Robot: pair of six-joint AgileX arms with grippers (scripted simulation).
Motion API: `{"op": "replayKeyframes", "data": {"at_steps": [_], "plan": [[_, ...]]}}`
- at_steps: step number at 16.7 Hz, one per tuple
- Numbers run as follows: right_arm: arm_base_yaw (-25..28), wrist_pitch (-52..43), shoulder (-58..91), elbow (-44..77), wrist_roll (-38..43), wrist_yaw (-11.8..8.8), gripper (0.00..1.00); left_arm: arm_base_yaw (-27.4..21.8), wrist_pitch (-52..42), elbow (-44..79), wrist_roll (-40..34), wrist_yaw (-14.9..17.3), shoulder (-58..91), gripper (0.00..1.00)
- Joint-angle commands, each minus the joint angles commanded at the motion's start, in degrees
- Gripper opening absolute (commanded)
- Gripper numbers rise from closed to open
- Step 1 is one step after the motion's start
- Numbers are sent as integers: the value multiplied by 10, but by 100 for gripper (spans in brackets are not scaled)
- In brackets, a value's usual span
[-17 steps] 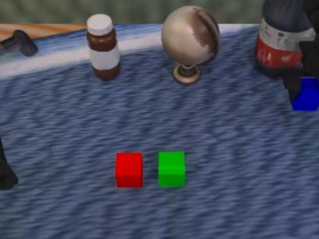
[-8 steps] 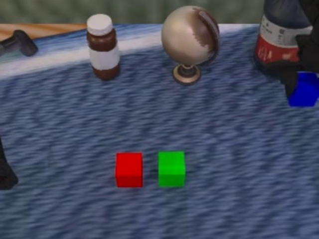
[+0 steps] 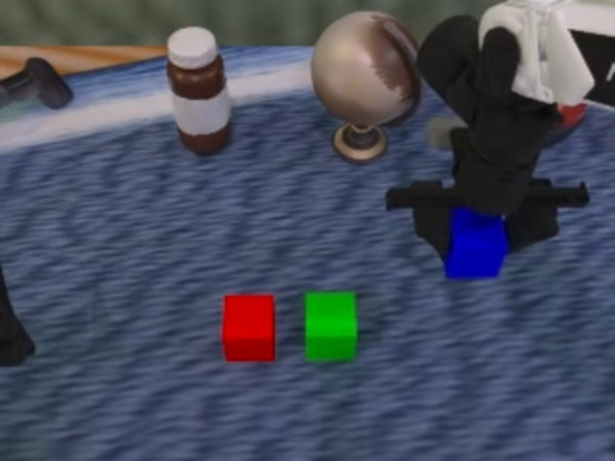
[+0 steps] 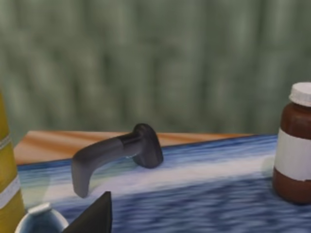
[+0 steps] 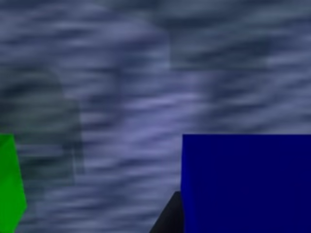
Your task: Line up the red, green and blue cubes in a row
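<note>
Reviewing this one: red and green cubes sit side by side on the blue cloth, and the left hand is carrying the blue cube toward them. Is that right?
Not quite: the right hand, not the left, carries the blue cube. The top view shows it gripped there, up and to the right of the green cube. The red cube and green cube do sit side by side on the blue cloth.

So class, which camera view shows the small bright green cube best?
The top view: the small bright green cube shows whole, beside the red cube. The right wrist view catches only an edge; the left wrist view shows none.
</note>
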Motion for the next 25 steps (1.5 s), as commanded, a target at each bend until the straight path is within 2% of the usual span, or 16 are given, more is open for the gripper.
{"op": "replayKeyframes", "data": {"at_steps": [3, 5, 11, 17, 22, 25], "plan": [[68, 15, -46, -58, 66, 0, 0, 0, 0, 0, 0, 0, 0, 100], [85, 20, -60, -74, 83, 1, 0, 0, 0, 0, 0, 0, 0, 100], [84, 29, -55, -81, 82, 0, 0, 0, 0, 0, 0, 0, 0, 100], [86, 152, -13, -154, 85, 0, 0, 0, 0, 0, 0, 0, 0, 100], [87, 165, -5, -164, 86, 1, 0, 0, 0, 0, 0, 0, 0, 100], [87, 165, -5, -164, 86, 1, 23, 0, 0, 0, 0, 0, 0, 100]]}}
